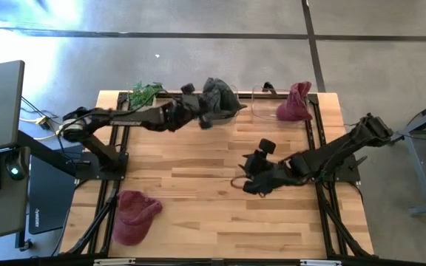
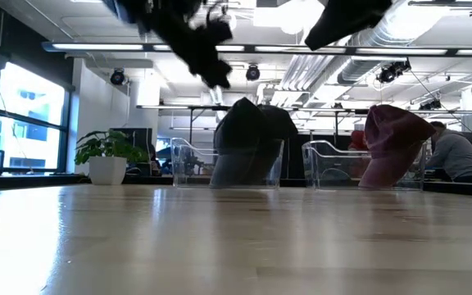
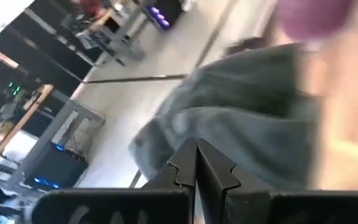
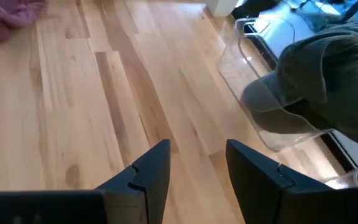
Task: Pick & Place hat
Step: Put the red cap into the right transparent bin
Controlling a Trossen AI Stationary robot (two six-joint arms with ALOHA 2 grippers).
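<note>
No readable writing on anything here. The grey hat [image 1: 219, 101] is slumped in a clear bin [image 4: 272, 118] at the bench's [image 1: 213, 214] far edge — brim toward the bench middle. The left claw [image 1: 195, 109], pinched shut, sits right beside it. The right claw [image 1: 248, 176] hovers mid-bench, fingers apart — holding nothing.

No readable text, label or number anywhere.
</note>
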